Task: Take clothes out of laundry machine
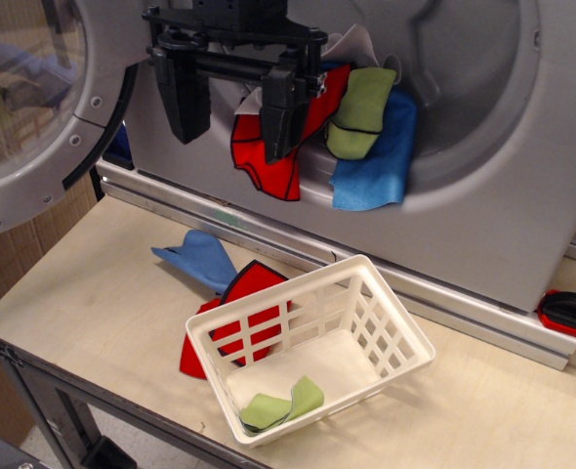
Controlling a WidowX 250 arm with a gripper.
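my tool (231,107) hangs right at the mouth of the washer (483,195), both black fingers (183,93) pointing down and spread well apart, released, nothing between them. the right-hand finger sits in front of the red cloth (268,156), which spills over the drum's lip with its black trim showing; i cannot tell whether it touches. beside the red one, the green cloth (361,112) lies on top of the blue towel (376,161), and the towel droops down over the front of the opening. a bit of white cloth (356,44) peeks out behind them, up inside the drum. so the whole bunch is in the washer's mouth, half hanging out. the round door (34,107) stands swung open on the left. down on the desk (83,303), a white basket (312,342) sits tilted, with a small green cloth (280,404) lying inside it. a second red cloth (239,313) lies partly under the basket's far side, and a pale blue cloth (202,259) lies just beside that, toward the washer. a red and black object (571,313) rests at the right edge.
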